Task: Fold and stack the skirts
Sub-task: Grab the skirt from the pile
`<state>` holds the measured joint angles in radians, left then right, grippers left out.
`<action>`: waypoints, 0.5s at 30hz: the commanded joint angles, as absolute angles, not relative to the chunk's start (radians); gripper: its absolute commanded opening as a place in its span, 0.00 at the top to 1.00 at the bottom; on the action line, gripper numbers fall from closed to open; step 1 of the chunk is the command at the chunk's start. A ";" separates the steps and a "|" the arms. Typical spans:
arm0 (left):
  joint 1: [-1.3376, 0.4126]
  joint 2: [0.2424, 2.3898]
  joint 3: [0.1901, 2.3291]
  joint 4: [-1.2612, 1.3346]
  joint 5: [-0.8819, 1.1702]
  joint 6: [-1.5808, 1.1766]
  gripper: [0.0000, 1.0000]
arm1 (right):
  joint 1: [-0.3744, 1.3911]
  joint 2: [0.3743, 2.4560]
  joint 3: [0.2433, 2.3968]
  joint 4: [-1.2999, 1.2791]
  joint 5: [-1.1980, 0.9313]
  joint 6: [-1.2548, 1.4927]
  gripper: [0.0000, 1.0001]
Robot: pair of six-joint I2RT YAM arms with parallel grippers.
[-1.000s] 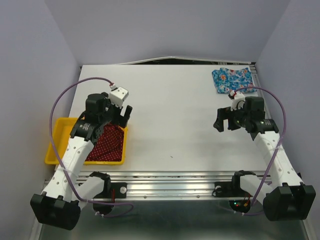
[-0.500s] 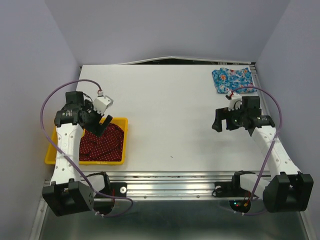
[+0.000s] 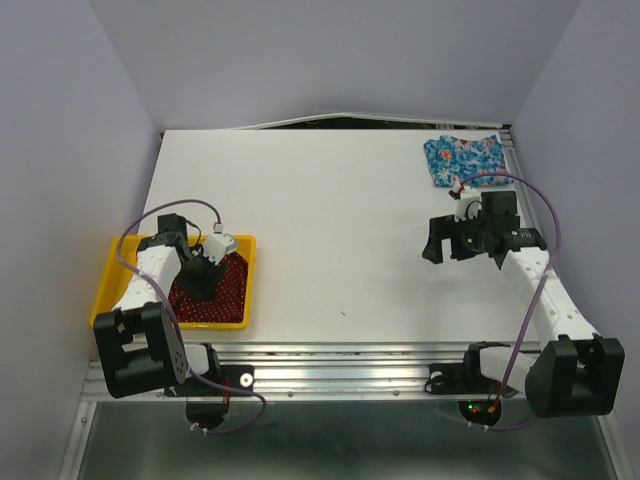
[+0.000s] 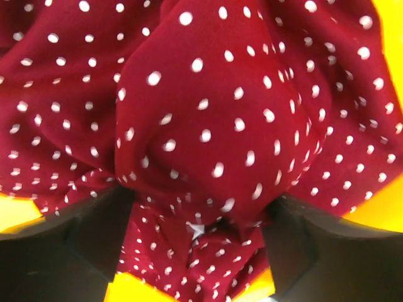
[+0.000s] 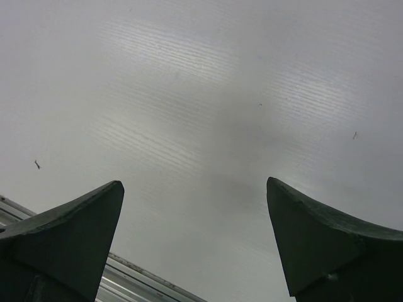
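Red skirt bulged between the wide, unclenched jaws of my left gripper; my right gripper gaped empty. A shallow pinch could slip, or catch the tray below.

Seen from above: white table. Bears a yellow tray directly beneath the left claw, at the near side. Also bears a blue floral skirt, flat in the corner beyond the right claw, clear of its fingers.
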<state>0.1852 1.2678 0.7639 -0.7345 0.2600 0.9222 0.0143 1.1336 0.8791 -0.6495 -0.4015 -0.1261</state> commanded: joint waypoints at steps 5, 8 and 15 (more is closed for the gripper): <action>0.187 1.152 0.966 -0.741 0.376 0.851 1.00 | 0.015 1.129 0.919 -0.620 -0.426 -0.118 0.00; 0.187 1.086 1.211 -0.822 0.458 0.796 1.00 | 0.015 1.121 0.920 -0.618 -0.430 -0.114 0.00; 0.047 1.216 1.780 -0.826 0.505 0.567 1.00 | 0.015 1.135 0.942 -0.611 -0.431 -0.101 0.00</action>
